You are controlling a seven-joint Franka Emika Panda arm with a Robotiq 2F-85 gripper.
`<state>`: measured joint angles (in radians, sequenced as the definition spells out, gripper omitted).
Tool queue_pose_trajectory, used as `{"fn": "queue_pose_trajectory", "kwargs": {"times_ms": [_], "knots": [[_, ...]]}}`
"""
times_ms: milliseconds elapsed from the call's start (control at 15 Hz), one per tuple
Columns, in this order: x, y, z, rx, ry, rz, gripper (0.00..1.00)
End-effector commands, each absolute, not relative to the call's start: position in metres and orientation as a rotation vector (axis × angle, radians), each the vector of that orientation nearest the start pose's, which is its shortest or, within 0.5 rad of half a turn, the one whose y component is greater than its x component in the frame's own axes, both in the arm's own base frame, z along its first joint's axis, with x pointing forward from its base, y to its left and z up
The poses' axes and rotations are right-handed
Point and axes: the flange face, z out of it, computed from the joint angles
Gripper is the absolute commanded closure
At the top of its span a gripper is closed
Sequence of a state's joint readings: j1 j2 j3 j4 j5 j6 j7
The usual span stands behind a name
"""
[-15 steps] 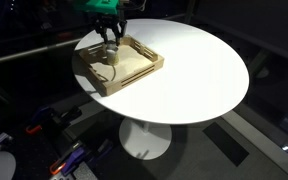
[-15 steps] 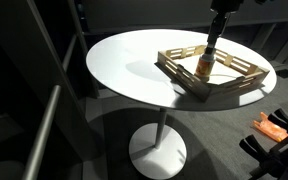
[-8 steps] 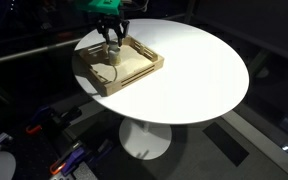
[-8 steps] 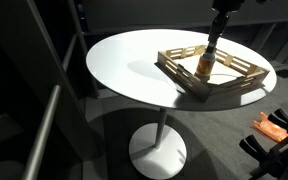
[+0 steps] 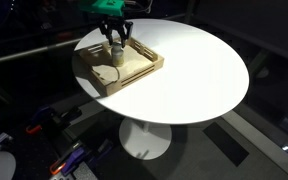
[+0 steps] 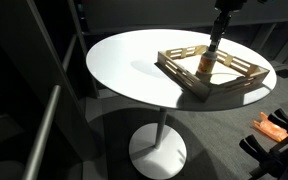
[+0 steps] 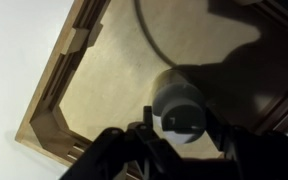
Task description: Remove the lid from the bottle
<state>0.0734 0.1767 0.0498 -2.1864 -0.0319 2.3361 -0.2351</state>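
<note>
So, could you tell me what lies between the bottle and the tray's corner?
Nothing: the wrist view shows only bare tray floor between bottle and corner.

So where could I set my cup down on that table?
Most of the white table beside the wooden tray is bare. The tray is mostly empty, but the bottle stands inside, with the gripper close over it.

Beneath the black pincer (image 7: 180, 138), the bottle (image 7: 175, 98) is pale grey-white, the tray (image 7: 56, 105) tan wood, the table (image 5: 199, 60) plain white.
</note>
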Motion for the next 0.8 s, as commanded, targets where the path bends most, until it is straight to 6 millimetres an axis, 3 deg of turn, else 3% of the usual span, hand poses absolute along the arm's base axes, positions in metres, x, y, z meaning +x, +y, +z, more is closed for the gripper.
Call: {"fn": "queue_pose_trajectory", "kwargs": {"times_ms": [0, 333, 667, 733], "knots": [[0.554, 0.057, 0.309, -3.129, -0.552, 0.029, 0.43], [0.555, 0.046, 0.308, -3.137, -0.517, 0.030, 0.48], [0.556, 0.042, 0.312, -3.140, -0.497, 0.027, 0.69], [0.556, 0.042, 0.312, -3.140, -0.494, 0.026, 0.66]]}}
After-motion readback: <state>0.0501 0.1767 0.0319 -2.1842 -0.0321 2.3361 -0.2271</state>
